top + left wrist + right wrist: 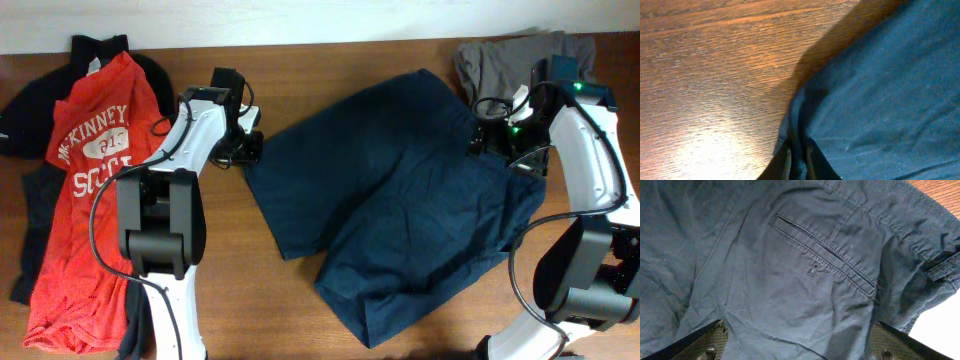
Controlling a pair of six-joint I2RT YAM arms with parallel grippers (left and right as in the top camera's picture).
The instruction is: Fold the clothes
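Observation:
The navy-blue shorts (400, 200) lie spread on the wooden table. My left gripper (248, 148) is shut on the shorts' left edge; in the left wrist view the fingers (799, 159) pinch a fold of navy cloth (890, 100). My right gripper (515, 150) hovers open over the shorts' right side near the waistband; the right wrist view shows its wide-apart fingers (797, 342) above the back pocket (825, 255). A red T-shirt with white lettering (90, 190) lies on black pieces (30, 110) at the far left.
A plain grey garment (505, 60) lies bunched at the back right, behind the right arm. The table's far edge (320, 42) meets a white wall. Bare wood (260, 300) shows between the red shirt and the shorts.

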